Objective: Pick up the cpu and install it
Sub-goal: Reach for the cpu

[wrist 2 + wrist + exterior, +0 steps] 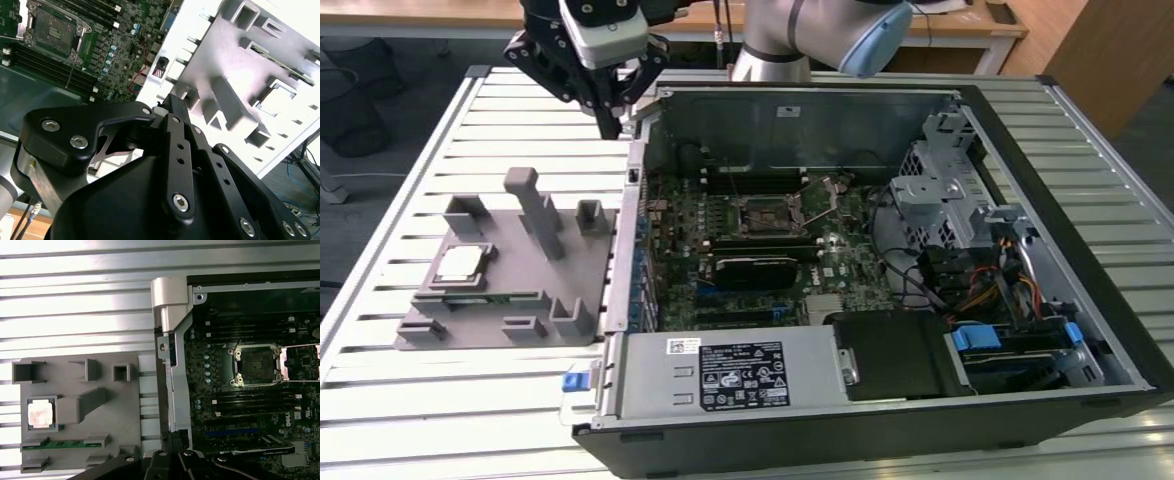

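Exterior view: a slatted metal desk (400, 400) carries an open computer case (854, 115). At the exterior view's left sits a grey fixture (520, 300). The cpu (460, 265) lies flat in a pocket on the fixture. The arm (787, 35) hangs its jaws above the desk, near the case's far corner. They are drawn together, gripping nothing, well apart from the cpu. Inside the case, the socket (763, 213) has its metal frame flipped open.

Second wrist view: black jaws in the foreground, tips together, with the fixture (235, 75), motherboard (115, 50) and socket (52, 25) beyond them.

First wrist view: the cpu (40, 415) rests silver side up in its fixture (115, 410) pocket. The case (172, 365) stands beside the fixture, with the socket (255, 365) inside.
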Tool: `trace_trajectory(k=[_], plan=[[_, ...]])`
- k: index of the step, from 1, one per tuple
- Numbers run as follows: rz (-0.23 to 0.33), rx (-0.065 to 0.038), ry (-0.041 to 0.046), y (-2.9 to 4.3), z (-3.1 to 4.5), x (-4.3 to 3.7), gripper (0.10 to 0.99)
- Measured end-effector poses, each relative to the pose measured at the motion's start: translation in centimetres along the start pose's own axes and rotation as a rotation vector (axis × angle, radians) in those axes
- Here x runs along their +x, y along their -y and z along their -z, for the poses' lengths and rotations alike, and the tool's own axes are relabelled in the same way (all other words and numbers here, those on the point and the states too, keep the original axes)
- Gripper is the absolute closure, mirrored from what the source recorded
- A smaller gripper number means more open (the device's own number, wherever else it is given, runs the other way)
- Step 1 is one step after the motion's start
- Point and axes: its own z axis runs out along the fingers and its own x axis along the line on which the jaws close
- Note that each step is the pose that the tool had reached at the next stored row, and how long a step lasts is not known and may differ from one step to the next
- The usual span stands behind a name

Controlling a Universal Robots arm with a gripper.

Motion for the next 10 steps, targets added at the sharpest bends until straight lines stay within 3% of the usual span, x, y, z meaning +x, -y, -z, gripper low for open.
trace_trajectory(k=[10], plan=[[0.0,0.0,-0.0008,0.03,-0.06,0.4,0.98]])
